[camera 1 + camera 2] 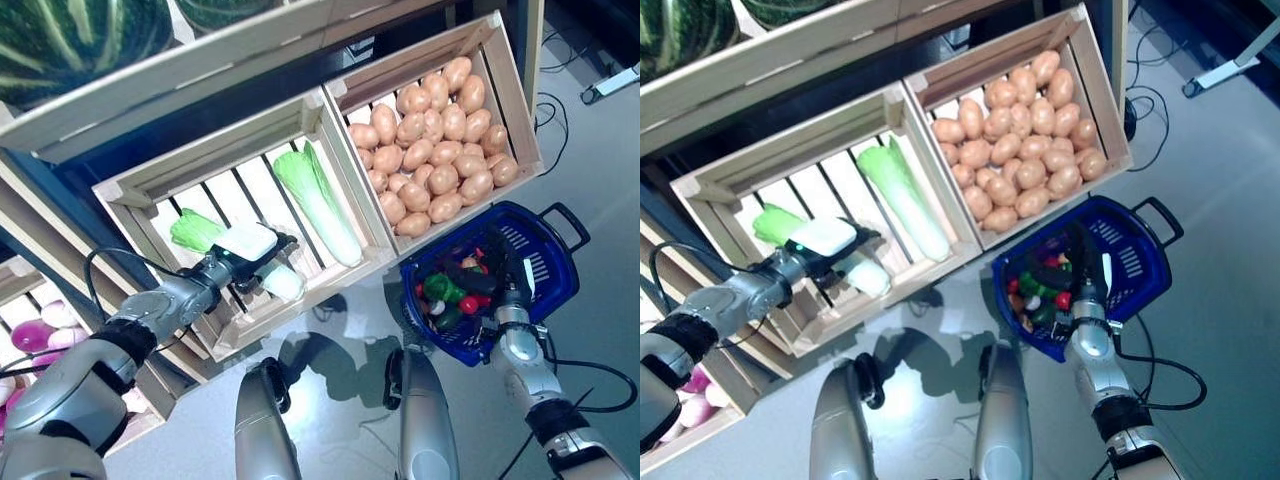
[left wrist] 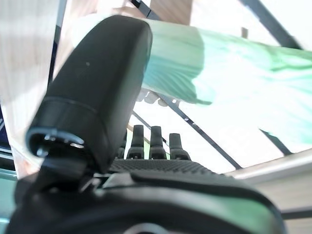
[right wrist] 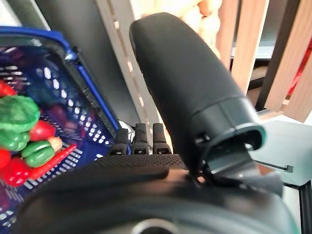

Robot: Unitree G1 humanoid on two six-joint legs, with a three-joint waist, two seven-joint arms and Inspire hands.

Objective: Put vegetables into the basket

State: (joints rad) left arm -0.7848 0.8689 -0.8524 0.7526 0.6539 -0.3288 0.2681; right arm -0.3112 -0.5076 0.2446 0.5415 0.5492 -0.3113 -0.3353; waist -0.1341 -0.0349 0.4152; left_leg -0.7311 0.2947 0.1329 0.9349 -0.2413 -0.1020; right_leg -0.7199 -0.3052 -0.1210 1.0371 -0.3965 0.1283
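Observation:
In the slatted wooden crate [image 1: 140,195], my left hand [image 1: 245,245] lies across a napa cabbage [image 1: 284,284] with green leaves and a white stem. Its thumb and fingers are open, not closed round that cabbage [image 2: 219,63]. A second, longer napa cabbage [image 1: 320,205] lies to the right in the same crate. My right hand [image 1: 505,282] is at the near rim of the blue plastic basket [image 1: 555,275], wide open. Inside the basket [image 3: 63,92] lie green peppers and red and dark vegetables [image 1: 448,292]. The basket's far handle [image 1: 567,218] stands free.
A crate of potatoes [image 1: 430,130] stands right of the cabbage crate, just behind the basket. A shelf above holds striped melons [image 1: 70,40]. Purple and white onions [image 1: 40,330] fill a crate at the lower left. Grey floor lies in front.

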